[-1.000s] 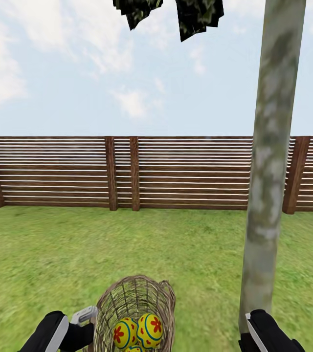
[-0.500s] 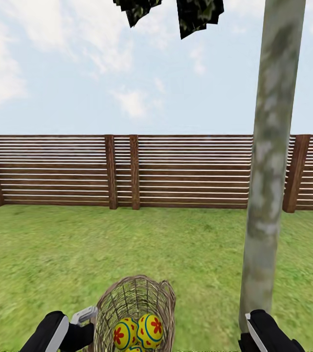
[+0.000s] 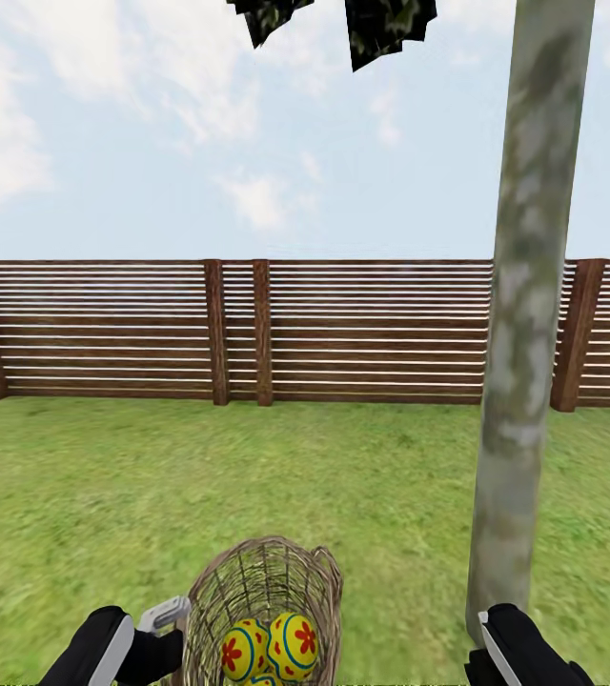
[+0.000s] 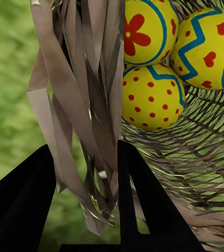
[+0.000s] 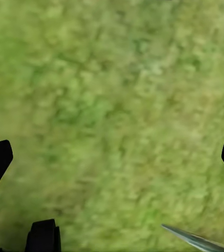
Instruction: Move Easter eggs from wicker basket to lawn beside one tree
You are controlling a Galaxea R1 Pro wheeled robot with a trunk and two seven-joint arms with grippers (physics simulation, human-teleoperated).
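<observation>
The wicker basket (image 3: 262, 581) hangs at the bottom middle of the head view, above the lawn (image 3: 152, 495). My left gripper (image 4: 85, 149) is shut on the basket's woven wall (image 4: 85, 105), one black finger on each side. Three yellow Easter eggs lie inside it: one with a red flower (image 4: 143, 31), one with a blue zigzag (image 4: 209, 47), one with red dots (image 4: 151, 97). All three show in the head view (image 3: 246, 650) (image 3: 293, 643). The tree (image 3: 524, 333) stands just right of the basket. My right gripper (image 5: 114, 152) is open over bare grass, its fingers wide apart.
A brown slat fence (image 3: 105, 329) runs across the far side of the lawn. My right arm (image 3: 519, 648) is close to the foot of the trunk. Open grass lies between the basket and the fence.
The fence and lawn have slid a few pixels up in the picture, so the camera has shifted. The basket, eggs and both arms keep their places in the view.
</observation>
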